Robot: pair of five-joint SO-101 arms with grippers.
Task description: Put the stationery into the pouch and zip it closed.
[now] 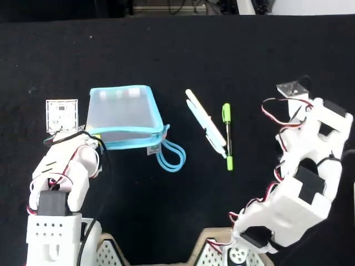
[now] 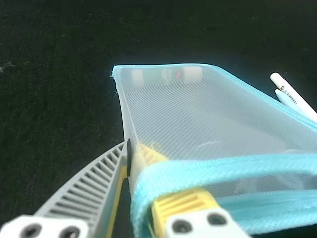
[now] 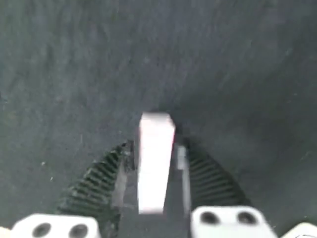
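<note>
Black cloth desk [image 1: 222, 50] as ground, with the left tool [image 2: 138, 152] nearest, pinched on a corner of the blue-trimmed mesh pouch [image 1: 123, 113] at its zip edge. Beyond and to the side, two white pens [image 1: 205, 123] and a green marker [image 1: 227, 133] lying loose, well apart from the pouch; farthest out, the right tool [image 3: 154, 148] opening around a small white block [image 3: 156, 171]. Likely faults: mouth of the limp pouch sagging shut under a one-corner hold and barring entry, or the block slipping from a narrow grip in transit.
</note>
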